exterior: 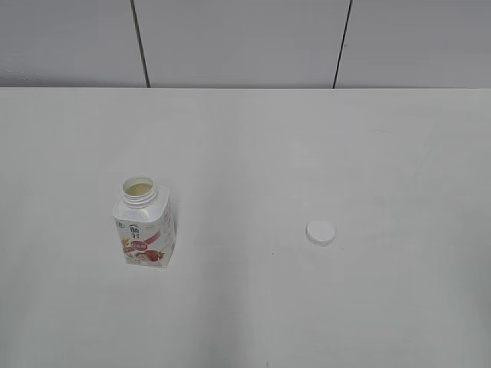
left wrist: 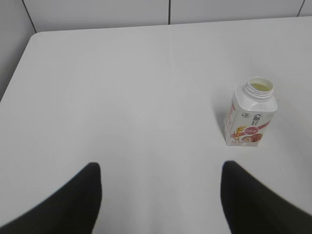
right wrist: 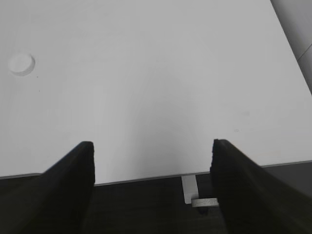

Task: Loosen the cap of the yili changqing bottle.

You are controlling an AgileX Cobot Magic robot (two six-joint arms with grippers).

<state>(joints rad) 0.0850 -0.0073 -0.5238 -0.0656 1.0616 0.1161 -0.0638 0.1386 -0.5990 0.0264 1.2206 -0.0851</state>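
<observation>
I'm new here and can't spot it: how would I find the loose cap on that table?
Start at the white table, then find the yili changqing bottle standing open on its left half. Look well to the right of it: the cap lies flat and alone, a small round white disc, unlike the taller, pink-labelled bottle.

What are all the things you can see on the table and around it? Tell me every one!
small squarish white plastic bottle with a pink-red label: one, white and pink-red, standing upright on the left part of the table, neck open with no cap on it.
small round white plastic screw cap: one, white, lying flat on the table to the right of the bottle, apart from it.
flat white table: one, white, under both things.
pale grey panelled wall: one, pale grey with dark seams, behind the table.
left end effector: one, black fingers, open, above bare table, holding nothing.
right end effector: one, black fingers, open, over the table's near edge, holding nothing.
</observation>
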